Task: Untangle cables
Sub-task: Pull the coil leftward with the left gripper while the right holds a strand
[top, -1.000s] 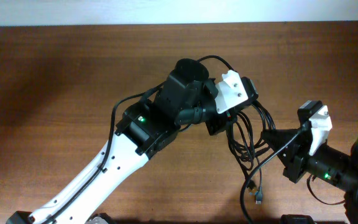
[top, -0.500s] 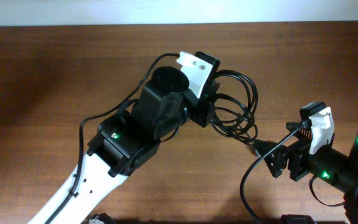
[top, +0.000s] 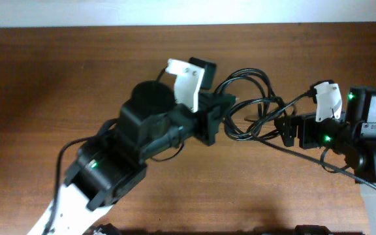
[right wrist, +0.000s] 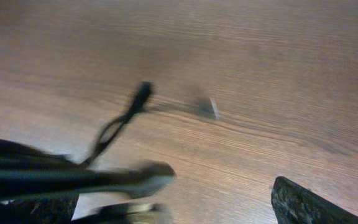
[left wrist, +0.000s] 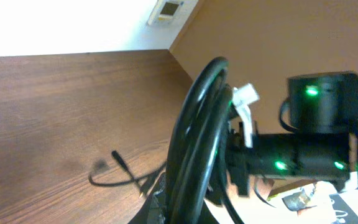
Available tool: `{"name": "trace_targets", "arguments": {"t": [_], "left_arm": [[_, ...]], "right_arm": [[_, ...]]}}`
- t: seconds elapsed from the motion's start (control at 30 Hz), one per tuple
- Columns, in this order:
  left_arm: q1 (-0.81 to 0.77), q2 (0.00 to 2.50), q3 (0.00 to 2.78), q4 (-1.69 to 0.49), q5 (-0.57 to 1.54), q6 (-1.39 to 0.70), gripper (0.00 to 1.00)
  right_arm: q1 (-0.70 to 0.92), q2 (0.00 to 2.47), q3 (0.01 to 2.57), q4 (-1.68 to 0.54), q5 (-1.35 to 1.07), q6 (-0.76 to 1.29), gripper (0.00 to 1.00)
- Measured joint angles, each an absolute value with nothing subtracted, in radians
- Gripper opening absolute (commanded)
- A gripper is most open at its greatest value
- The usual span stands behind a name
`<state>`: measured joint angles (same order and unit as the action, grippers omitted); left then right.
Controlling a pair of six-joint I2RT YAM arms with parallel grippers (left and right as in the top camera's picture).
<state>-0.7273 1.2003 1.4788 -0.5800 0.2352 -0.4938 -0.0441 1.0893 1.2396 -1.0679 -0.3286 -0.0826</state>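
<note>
Left tool [top: 222, 116] has lifted the cables [top: 248, 104] toward the counter's [top: 57, 78] far edge, clenched on the coil. Right tool [top: 286, 128] has released, jaws spread, so one strand trails loose.

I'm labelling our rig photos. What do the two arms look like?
The left arm and right arm are alike: bulky black joint housings, white shells on the long links, a white bracket at each wrist, and small green lights on the housings. A thin black wire loops along the left one.
</note>
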Motion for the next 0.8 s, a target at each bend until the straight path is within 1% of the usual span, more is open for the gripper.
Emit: {"name": "trace_targets", "arguments": {"t": [0.17, 0.3, 0.47, 0.6, 0.7, 0.73, 0.8], "left_arm": [[-0.727, 1.139, 1.478, -0.645, 0.151, -0.487, 0.00], [-0.728, 1.117, 1.477, -0.685, 0.094, -0.467, 0.00], [-0.728, 1.088, 1.477, -0.766, -0.085, -0.464, 0.00], [-0.727, 1.086, 1.477, -0.779, -0.150, -0.460, 0.00], [-0.727, 1.086, 1.477, -0.779, -0.162, -0.460, 0.00], [-0.727, 1.086, 1.477, -0.779, -0.161, -0.460, 0.00], [-0.727, 1.086, 1.477, -0.779, -0.157, -0.460, 0.00]], "right_arm": [[-0.043, 1.095, 1.240, -1.050, -0.279, -0.063, 0.97], [-0.043, 1.095, 1.241, -1.049, -0.170, -0.019, 0.97], [-0.043, 1.097, 1.241, -1.039, -0.079, 0.042, 0.97], [-0.044, 1.099, 1.241, -1.039, -0.065, 0.069, 0.98], [-0.045, 1.098, 1.241, -1.038, -0.141, 0.054, 0.98], [-0.045, 1.096, 1.241, -1.036, -0.243, 0.009, 0.98], [-0.045, 1.087, 1.241, -1.036, -0.365, -0.048, 0.99]]}}
